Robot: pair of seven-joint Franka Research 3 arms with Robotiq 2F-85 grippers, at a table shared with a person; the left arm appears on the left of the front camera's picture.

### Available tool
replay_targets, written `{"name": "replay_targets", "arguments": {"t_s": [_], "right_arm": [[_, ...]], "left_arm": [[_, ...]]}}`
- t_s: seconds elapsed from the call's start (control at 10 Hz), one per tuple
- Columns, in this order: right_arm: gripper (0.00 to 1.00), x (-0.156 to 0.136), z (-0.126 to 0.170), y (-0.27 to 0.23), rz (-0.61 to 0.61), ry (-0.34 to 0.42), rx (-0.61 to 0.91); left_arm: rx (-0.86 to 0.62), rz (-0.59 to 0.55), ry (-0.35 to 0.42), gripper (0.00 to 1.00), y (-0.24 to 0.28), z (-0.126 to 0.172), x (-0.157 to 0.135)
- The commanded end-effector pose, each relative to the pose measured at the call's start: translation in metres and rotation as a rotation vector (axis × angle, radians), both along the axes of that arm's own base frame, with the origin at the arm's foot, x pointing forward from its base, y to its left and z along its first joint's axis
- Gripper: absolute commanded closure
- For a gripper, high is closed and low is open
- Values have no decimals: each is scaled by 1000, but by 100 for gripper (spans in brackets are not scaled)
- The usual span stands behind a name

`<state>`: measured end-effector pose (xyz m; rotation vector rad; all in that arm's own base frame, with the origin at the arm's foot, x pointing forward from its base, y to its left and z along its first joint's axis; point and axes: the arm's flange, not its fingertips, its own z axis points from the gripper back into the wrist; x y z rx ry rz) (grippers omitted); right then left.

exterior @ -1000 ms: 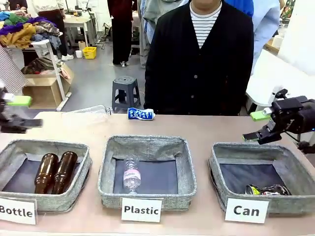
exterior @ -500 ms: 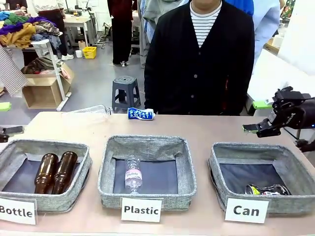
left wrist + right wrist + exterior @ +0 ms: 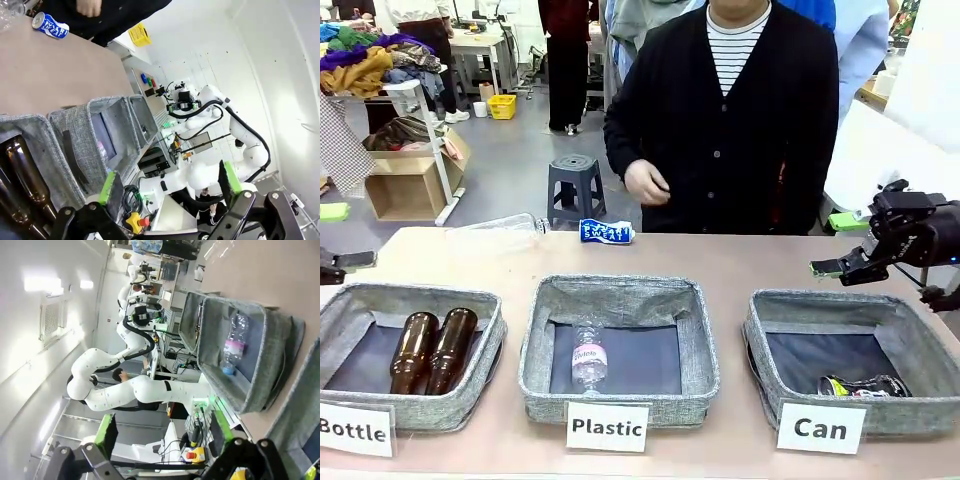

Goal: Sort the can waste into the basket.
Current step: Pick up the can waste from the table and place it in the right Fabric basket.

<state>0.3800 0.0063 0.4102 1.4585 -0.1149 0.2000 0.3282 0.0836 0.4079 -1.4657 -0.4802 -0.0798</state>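
One dark crushed can [image 3: 863, 386] lies in the Can basket [image 3: 820, 303]; the blue SWEAT can [image 3: 607, 232] sits farther back. My left gripper [image 3: 167, 182] and right gripper [image 3: 161, 429] hang open, empty.

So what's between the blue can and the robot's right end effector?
Nothing: the front view shows bare table from the blue can to the right end effector.
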Motion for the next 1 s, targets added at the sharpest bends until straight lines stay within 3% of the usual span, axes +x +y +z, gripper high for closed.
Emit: {"name": "replay_targets", "arguments": {"t_s": [0.0,0.2,0.3,0.5,0.7,0.9], "right_arm": [[0,-1,1,-1,5,-9,2],[0,-1,1,-1,5,-9,2],[0,-1,1,-1,5,-9,2],[0,-1,1,-1,5,-9,2],[0,-1,1,-1,5,-9,2],[0,-1,1,-1,5,-9,2]], "left_arm": [[-12,0,-2,0,1,2,-2],[0,1,1,0,0,0,0],[50,-41,-10,0,-6,15,19],[173,-119,-42,0,-42,52,76],[257,-190,27,0,-74,78,150],[141,-249,84,0,-22,97,174]]}}
